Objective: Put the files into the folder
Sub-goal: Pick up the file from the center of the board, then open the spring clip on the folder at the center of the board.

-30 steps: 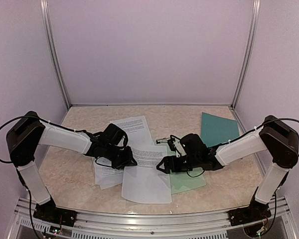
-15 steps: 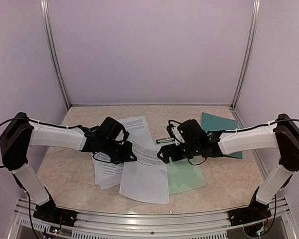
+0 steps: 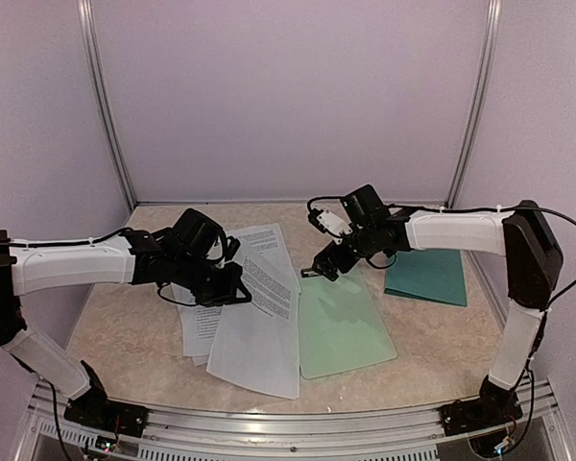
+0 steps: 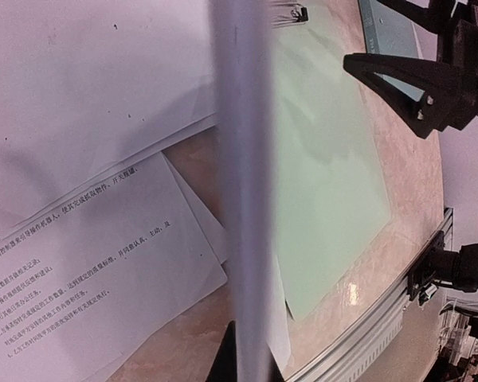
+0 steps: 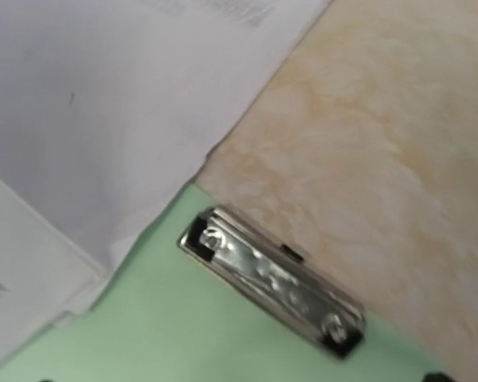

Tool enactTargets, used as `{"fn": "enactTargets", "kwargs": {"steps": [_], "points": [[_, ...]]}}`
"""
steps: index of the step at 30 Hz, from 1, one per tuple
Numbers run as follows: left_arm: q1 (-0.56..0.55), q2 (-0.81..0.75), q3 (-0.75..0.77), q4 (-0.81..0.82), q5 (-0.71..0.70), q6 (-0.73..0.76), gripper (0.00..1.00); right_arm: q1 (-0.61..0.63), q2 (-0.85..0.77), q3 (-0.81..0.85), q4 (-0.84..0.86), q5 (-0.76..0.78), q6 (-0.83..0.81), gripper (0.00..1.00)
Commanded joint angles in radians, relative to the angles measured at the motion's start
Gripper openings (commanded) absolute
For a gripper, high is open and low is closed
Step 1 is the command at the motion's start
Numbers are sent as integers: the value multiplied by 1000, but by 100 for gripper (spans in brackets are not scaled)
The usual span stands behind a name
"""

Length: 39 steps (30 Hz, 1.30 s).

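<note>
— Now that the right gripper (image 3: pixel 324 268) has left the middle of the clipboard (image 3: pixel 350 327) and gone up to its metal clip (image 5: pixel 271 282), what do we make of it?

— We see its jaws spread wide, holding nothing, hovering just over that clip. Meanwhile our left gripper (image 3: pixel 228 288) has pinched shut on the edge of one sheet (image 3: pixel 254 341) and drawn it leftward. The mint board it half covered now lies bare.

— And the task?

— We judge it hardly begun. The files (image 3: pixel 264 245) all lie on the left, fanned under and behind the pinched sheet. The folder (image 3: pixel 430 279), dark teal, lies flat at the right, well apart from the paper, and no sheet shows in it. We think the clip is our right gripper's target, though the board is not the folder.

— And the ground?

— We work on a beige marbled table (image 3: pixel 125 331), and it looks smooth enough for sheets to slide. Pale lilac walls (image 3: pixel 288 96) close us in on three sides, with an aluminium rail (image 3: pixel 317 421) along the near edge.
</note>
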Motion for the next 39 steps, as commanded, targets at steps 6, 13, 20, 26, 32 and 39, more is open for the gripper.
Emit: {"fn": "enactTargets", "kwargs": {"steps": [6,13,20,26,32,39], "points": [[9,-39,-30,-25,16,25,0,-64,261,213,-181,-150,-395,93],[11,-31,-27,-8,33,15,0,-133,323,266,-188,-230,-473,90],[12,-6,-6,-16,41,14,0,-150,407,351,-244,-283,-542,82],[17,2,4,-27,57,8,0,-160,467,421,-287,-341,-566,72],[20,-12,2,-38,47,7,0,-173,490,438,-303,-374,-572,46],[31,-28,2,-57,51,17,0,-178,455,376,-271,-364,-496,27]]}}
